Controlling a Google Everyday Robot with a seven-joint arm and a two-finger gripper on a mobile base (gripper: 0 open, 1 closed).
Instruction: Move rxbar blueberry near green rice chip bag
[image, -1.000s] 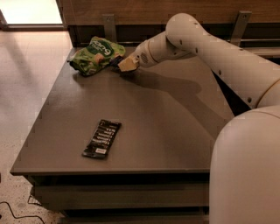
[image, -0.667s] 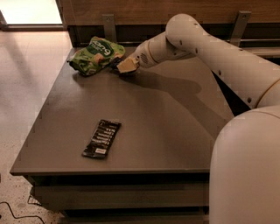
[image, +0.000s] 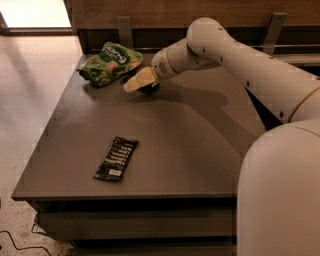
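The green rice chip bag (image: 110, 63) lies at the table's far left corner. My gripper (image: 141, 81) is low over the table just right of the bag, reaching in from the right. A small dark thing (image: 150, 90) sits under the gripper's tip, mostly hidden. I cannot tell if it is the rxbar blueberry. A flat bar with rows of white lettering (image: 116, 158) lies alone near the front left. Its wrapper looks black, and it is far from the gripper.
The dark grey table (image: 200, 150) has its front edge close to me and its left edge over a pale floor. A wooden wall with metal brackets (image: 125, 27) runs behind the table. My arm spans the table's right side.
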